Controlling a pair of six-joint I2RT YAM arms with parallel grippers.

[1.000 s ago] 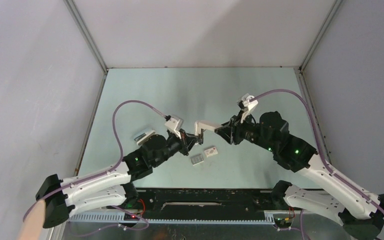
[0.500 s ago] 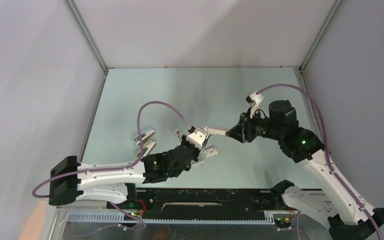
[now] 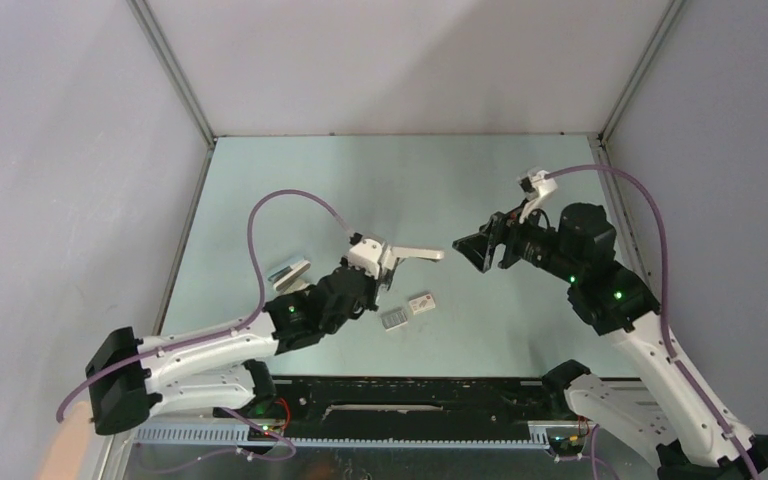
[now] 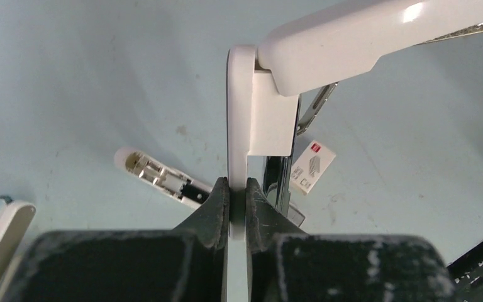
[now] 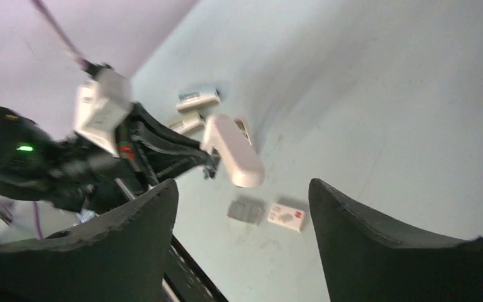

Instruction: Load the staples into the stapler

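My left gripper point(image 4: 238, 200) is shut on one thin white arm of the stapler point(image 4: 270, 113), holding it above the table. The stapler's other arm point(image 4: 365, 38) is swung out to the right, and its dark metal channel point(image 4: 280, 182) shows beside my fingers. In the top view the stapler point(image 3: 415, 254) sticks out from the left gripper point(image 3: 385, 268) toward the right gripper point(image 3: 463, 247), which stands open a short gap away with nothing in it. The staples point(image 3: 394, 320) lie flat on the table as a small grey block point(image 5: 246, 211), below the left gripper.
A little white box with a red mark point(image 3: 421, 303) lies right of the staples. A short white stub point(image 4: 157, 179) and a larger silver-and-white bar point(image 3: 288, 270) lie to the left. Grey walls enclose the table on three sides.
The right gripper has let go of the stapler's swung-out arm, opened and drawn back to the right. The left arm still holds the stapler and has shifted it slightly.
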